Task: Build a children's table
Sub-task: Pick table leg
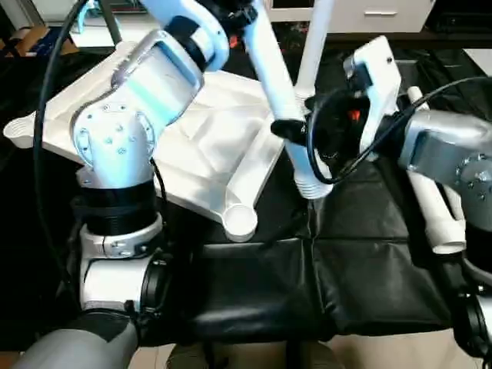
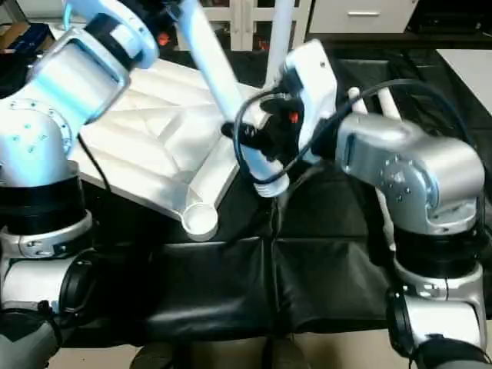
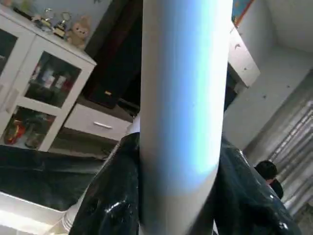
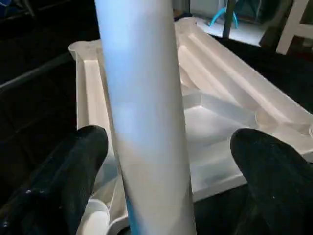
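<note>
The white table top (image 1: 207, 138) lies ribbed side up on the black padding, with a round corner socket (image 1: 240, 221) nearest me. My left gripper (image 1: 234, 17) is shut on a long white leg (image 1: 280, 92) near its upper end, its black fingers (image 3: 112, 196) pressing both sides. The leg slants down to a threaded end (image 1: 311, 184) hanging just past the top's edge. My right gripper (image 1: 296, 127) is open around the lower part of the leg, and its fingers (image 4: 83, 152) stand clear of it on both sides. A second leg (image 1: 315, 42) rises upright behind.
More white legs (image 1: 434, 211) lie on the black padded surface (image 1: 346, 261) at the right, under my right forearm. White cabinets (image 1: 369, 11) stand along the back. My left arm's bulky elbow (image 1: 115, 138) covers the top's left part.
</note>
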